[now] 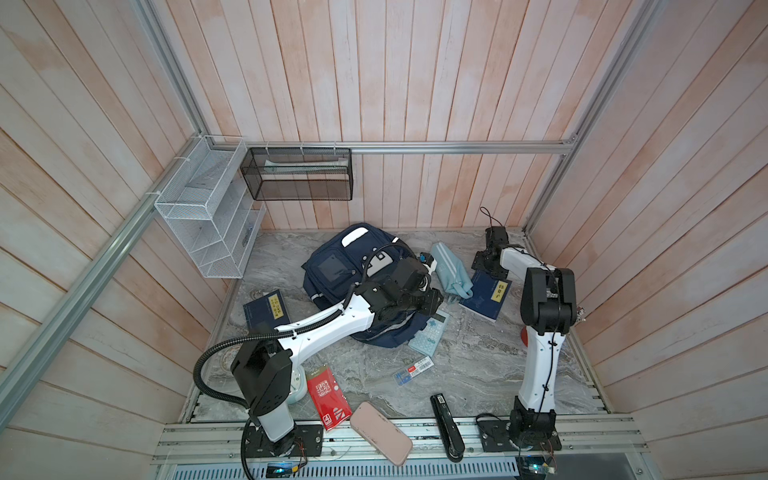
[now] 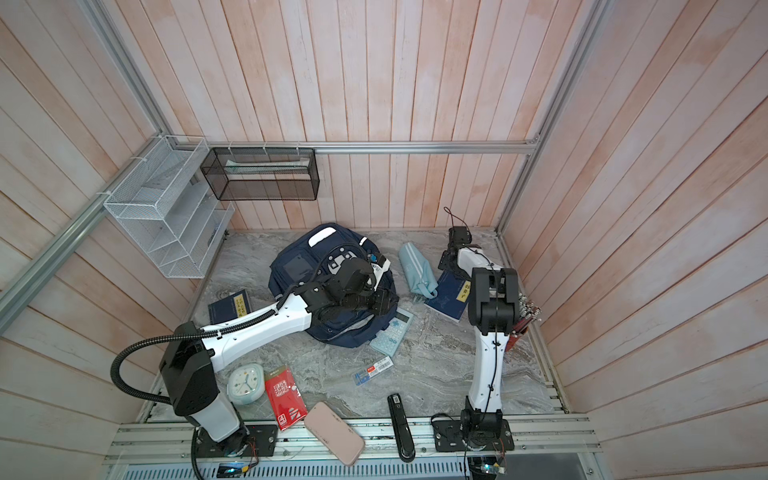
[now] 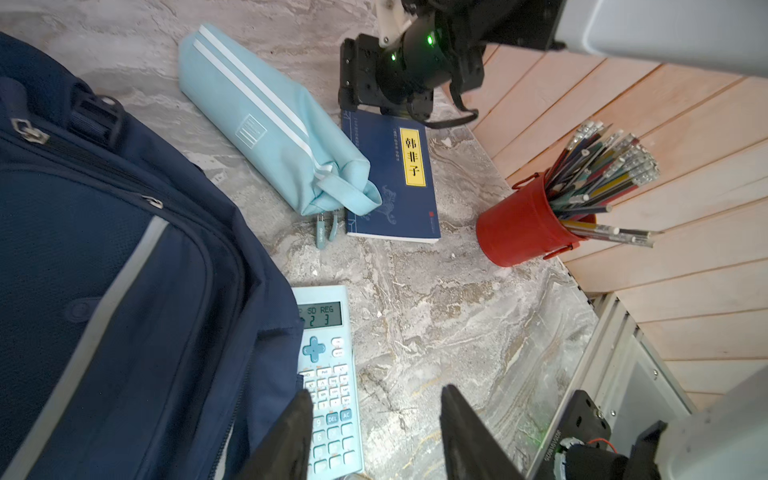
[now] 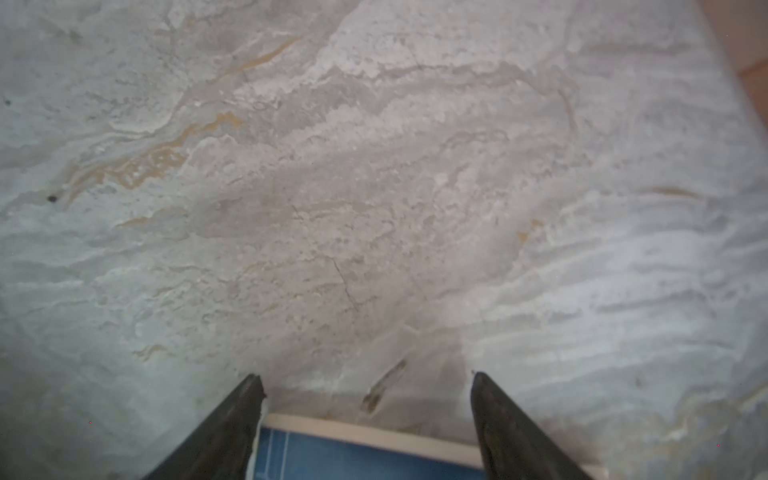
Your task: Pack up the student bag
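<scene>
Along the near edge of the table (image 1: pixel 478 365) a pink case (image 1: pixel 380 432), a black stapler (image 1: pixel 446 428) and a red packet (image 1: pixel 328 395) lie loose, with a pen box (image 1: pixel 413 371) a little further in, so most of the packing looks undone. In the middle of the table the student bag (image 1: pixel 332 266) lies flat, its edge overlapping a light-blue calculator (image 3: pixel 328 365). Whether its main compartment is unzipped cannot be told. The left gripper (image 3: pixel 376 392) hovers just beside the bag over the calculator, fingers spread and empty. Beyond it a light-blue pouch (image 3: pixel 266 120) rests partly on a blue book (image 3: pixel 395 178). At the book's far edge the right gripper (image 4: pixel 365 378) is low over the table, jaws apart and straddling that edge without pinching it. The step in hand seems to be taking up this book. The next move probably calls for closing on the edge, lifting the book clear of the pouch, and carrying it to the bag while the left gripper holds an opening.
</scene>
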`<state>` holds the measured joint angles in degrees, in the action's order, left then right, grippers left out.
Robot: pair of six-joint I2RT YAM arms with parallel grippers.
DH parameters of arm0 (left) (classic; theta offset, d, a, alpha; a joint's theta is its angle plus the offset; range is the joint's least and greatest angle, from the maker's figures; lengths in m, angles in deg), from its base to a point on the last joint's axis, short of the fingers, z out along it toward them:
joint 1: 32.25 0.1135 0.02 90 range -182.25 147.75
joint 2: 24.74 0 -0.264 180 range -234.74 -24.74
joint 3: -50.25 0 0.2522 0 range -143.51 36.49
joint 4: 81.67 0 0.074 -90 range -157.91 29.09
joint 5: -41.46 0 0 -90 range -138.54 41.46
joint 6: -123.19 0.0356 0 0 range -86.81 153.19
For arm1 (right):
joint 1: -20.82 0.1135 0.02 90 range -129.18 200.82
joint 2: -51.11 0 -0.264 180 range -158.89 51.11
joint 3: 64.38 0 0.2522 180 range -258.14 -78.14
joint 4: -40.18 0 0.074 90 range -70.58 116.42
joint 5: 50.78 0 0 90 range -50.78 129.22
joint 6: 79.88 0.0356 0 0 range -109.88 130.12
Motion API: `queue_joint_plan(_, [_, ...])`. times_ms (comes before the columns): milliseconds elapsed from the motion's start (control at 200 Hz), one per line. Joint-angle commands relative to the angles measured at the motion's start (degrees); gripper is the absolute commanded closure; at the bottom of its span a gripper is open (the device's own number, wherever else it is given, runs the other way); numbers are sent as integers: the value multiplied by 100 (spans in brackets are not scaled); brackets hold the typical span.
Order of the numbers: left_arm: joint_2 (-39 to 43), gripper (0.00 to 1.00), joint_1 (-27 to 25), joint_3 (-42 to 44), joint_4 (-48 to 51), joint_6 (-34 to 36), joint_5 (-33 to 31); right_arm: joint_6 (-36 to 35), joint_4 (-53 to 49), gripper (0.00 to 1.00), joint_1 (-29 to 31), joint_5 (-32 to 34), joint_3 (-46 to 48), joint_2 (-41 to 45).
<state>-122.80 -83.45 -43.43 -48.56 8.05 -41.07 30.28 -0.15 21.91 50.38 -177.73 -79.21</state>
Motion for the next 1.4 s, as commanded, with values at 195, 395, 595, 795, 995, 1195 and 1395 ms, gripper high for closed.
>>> queue_joint_plan(195, [-430,50,-145,284,-711,-381,627,-584,-871,44,20,-891,496,87])
queue_joint_plan(395, [-568,51,-180,137,-712,-355,739,-430,-140,47,146,-1142,2238,1211])
queue_joint_plan(595, [-760,53,-296,-67,-639,-297,715,-510,570,50,461,-1971,3324,1991])
queue_joint_plan(795, [-1071,54,-298,-36,-767,-303,675,-159,785,50,665,-1663,4069,3032])
queue_joint_plan(995, [-1375,60,-303,-204,-910,-378,967,206,666,43,689,-1636,4440,4091])
queue_joint_plan(1195, [-1651,70,-618,-283,-1241,-866,995,948,914,8,736,-1360,5847,6034])
queue_joint_plan(1395, [-1907,68,-668,-162,-1764,-1314,957,1302,1645,2,697,-1268,7422,7985])
